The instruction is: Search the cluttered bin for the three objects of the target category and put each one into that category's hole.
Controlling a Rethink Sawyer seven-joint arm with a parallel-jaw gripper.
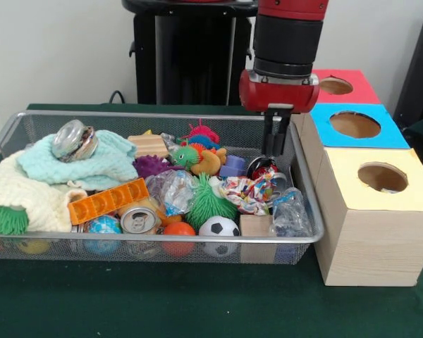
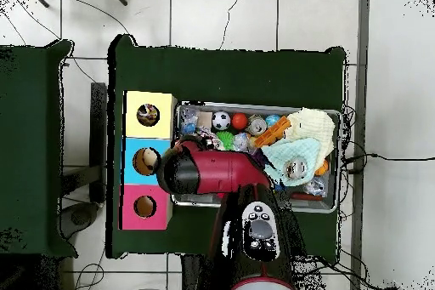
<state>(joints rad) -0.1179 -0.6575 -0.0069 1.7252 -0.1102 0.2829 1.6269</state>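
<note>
Over the bin's (image 1: 307, 238) end, claw (image 1: 273, 149) vertical

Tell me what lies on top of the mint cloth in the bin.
A shiny silver metal object rests on the mint cloth in the bin. What the cloth covers underneath is hidden.

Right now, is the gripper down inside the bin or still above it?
Still above it. In the front view the gripper hovers above the rim of the cluttered bin, at the end nearest the boxes. It is shut.
</note>
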